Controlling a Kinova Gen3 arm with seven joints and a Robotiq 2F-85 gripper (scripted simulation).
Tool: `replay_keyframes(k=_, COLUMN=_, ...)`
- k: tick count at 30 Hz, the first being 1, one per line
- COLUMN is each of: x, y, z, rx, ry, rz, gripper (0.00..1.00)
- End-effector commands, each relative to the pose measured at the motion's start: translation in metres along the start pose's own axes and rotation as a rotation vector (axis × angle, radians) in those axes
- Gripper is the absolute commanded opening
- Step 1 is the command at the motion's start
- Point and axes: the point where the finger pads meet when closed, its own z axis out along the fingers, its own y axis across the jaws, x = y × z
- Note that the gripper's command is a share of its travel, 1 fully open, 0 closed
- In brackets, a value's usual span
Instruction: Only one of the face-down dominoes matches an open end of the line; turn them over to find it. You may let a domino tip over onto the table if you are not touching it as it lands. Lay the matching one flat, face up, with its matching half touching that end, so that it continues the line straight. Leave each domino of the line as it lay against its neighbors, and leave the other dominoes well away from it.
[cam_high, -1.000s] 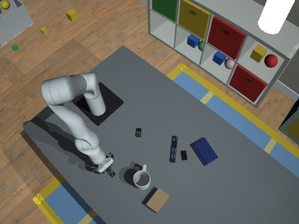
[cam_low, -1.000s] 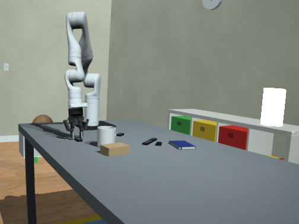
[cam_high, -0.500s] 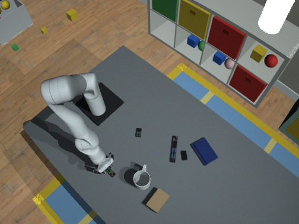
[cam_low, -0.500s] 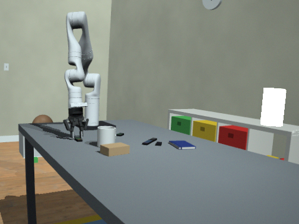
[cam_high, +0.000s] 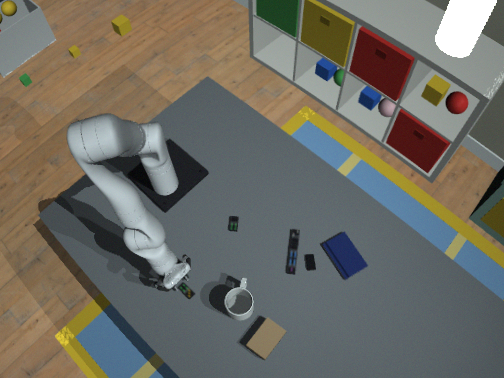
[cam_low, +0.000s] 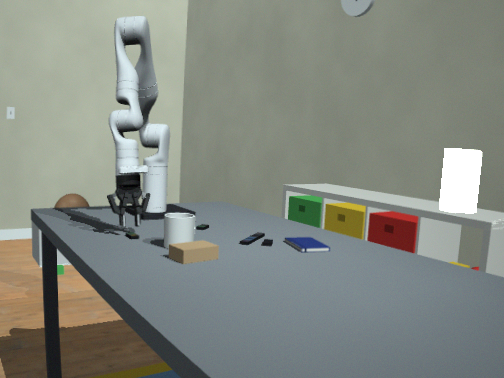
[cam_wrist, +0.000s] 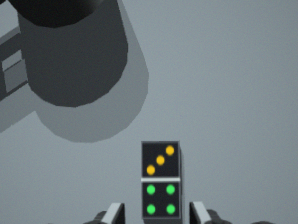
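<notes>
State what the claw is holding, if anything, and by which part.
Nothing. The claw is open, a finger standing clear on each side of the face-up domino, which lies flat on the table.

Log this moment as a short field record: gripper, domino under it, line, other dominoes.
gripper: open, holding nothing, fingers either side of a domino
domino under gripper: flat, face up, three orange pips and four green
line: lies beside the blue book
other dominoes: one face up with green pips; one dark, face down next to the line
</notes>
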Motion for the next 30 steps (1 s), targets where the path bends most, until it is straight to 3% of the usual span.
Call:
replay_keyframes(k=1, x=0.0012, y=0.0019, z=-0.0054, rx=-0.004, ry=0.001, rz=-0.002, gripper=0.47)
replay_keyframes(k=30, x=0.0051, y=0.0032, z=-0.0145, rx=-0.006, ry=-0.034, rz=-0.003, gripper=0.47)
